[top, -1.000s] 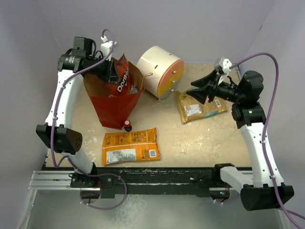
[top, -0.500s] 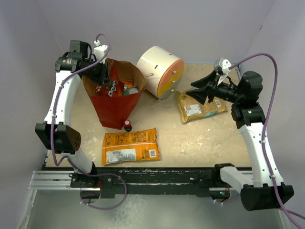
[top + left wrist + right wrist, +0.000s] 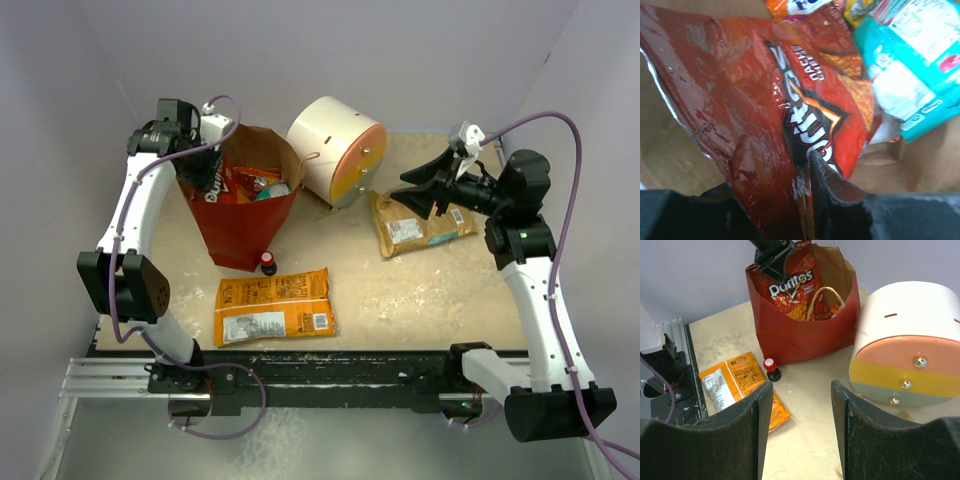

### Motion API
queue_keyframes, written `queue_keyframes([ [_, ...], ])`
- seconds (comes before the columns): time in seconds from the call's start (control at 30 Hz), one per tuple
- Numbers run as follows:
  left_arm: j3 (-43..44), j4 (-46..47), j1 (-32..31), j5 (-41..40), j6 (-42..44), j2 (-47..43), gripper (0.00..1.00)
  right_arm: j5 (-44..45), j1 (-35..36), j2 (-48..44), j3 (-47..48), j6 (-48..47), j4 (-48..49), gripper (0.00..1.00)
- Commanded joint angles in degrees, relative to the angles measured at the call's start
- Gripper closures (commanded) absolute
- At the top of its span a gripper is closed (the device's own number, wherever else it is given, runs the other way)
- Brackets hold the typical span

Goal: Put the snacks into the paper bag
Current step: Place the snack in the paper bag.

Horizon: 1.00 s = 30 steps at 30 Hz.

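While the dark red packet (image 3: 765, 100) stands in the bag mouth: the step in hand reads as dropping this snack into the paper bag (image 3: 240, 225). Its top shows above the rim and the rest is inside, on the bag's left side.
Left pincer (image 3: 774, 265): at the top edge of the dark red packet, over the bag's rim. One finger (image 3: 832, 190) lies against the foil, but I cannot tell whether the jaws clamp the packet or stand loose of it.
Right pincer (image 3: 801, 390): fingers apart with nothing between them, hovering over the desk (image 3: 400, 290) near the tan-brown packet (image 3: 420, 228).
Inside the bag: the teal packet (image 3: 910, 65) lies just beside the dark red one, with scraps of orange and yellow wrapper showing behind them.
On the desk: the orange packet (image 3: 273, 305) lies flat in front of the bag. The tan-brown packet lies flat on the right, near the drawer unit (image 3: 335, 145).
Not a snack: the bottle (image 3: 268, 263) with a red cap stands at the bag's foot, between the bag and the orange packet.
Progress, as I judge it: well along, with two snacks outside the bag.
Next move calls for: left jaws fully clear of the foil, then a straight lift out, so the packet slides down and the bag stays upright. The right pincer seems well placed for the tan-brown packet, and a flat, crinkly thing like that likely needs a pinch at its edge.
Risk: a finger catching the foil or the rim could tip the bag.
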Motion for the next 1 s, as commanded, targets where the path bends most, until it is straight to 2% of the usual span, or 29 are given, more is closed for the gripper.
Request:
queue_keyframes([
  [0.0, 0.0, 4.5, 0.0, -6.2, 3.4, -3.3, 0.58, 0.7, -0.2, -0.2, -0.4, -0.3, 2.6, 0.47],
  [0.33, 4.2, 3.8, 0.0, -8.4, 5.4, -5.0, 0.42, 2.5, -0.2, 0.6, 0.1, -3.8, 0.2, 0.47],
  [0.47, 5.1, 5.0, 0.0, -8.4, 5.8, -7.4, 0.30, 3.7, -0.1, 1.2, 1.0, -7.4, -2.8, 0.47],
  [0.6, 5.3, 6.1, 0.0, -3.9, 4.9, -11.1, 0.17, 6.5, -0.1, 2.8, 0.8, -13.9, -6.8, 0.47],
  [0.77, 1.7, 9.1, 0.0, 5.9, 4.3, -17.0, 0.01, 15.4, -0.1, 6.3, -0.6, -23.5, -11.8, 0.47],
  [0.87, -2.8, 12.5, 0.0, 9.3, 3.1, -21.0, 0.01, 25.2, -0.1, 8.0, -2.2, -26.4, -12.1, 0.46],
  [0.97, -6.4, 15.8, 0.0, 11.9, 2.0, -24.3, 0.01, 31.5, -0.1, 10.3, -3.3, -28.9, -12.9, 0.43],
])
